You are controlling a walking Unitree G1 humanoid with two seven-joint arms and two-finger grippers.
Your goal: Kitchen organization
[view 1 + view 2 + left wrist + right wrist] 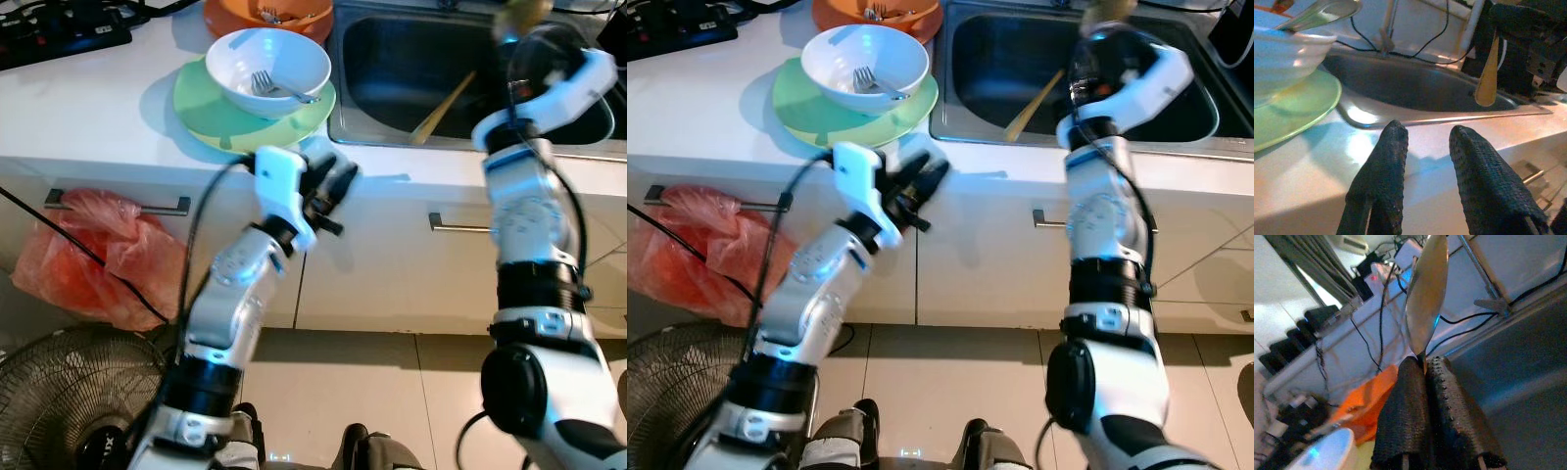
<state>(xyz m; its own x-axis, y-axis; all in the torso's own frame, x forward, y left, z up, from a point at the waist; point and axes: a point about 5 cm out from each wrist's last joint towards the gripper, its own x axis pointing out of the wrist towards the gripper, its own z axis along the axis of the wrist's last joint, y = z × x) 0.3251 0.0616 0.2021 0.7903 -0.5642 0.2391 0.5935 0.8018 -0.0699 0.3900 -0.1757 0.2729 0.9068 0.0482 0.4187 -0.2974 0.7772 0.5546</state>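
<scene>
The right gripper [1425,367] is clamped on a wooden spoon [1426,298] above the steel sink [392,69]. The left gripper [1425,142], fingers apart, hovers at the counter [88,108] front edge beside the green plate [211,113].

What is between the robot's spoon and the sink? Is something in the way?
Nothing visible blocks it. The right gripper is shut on the spoon and holds it up over the sink. The spoon's wooden handle hangs in the air over the basin, but bare basin shows around it.
</scene>
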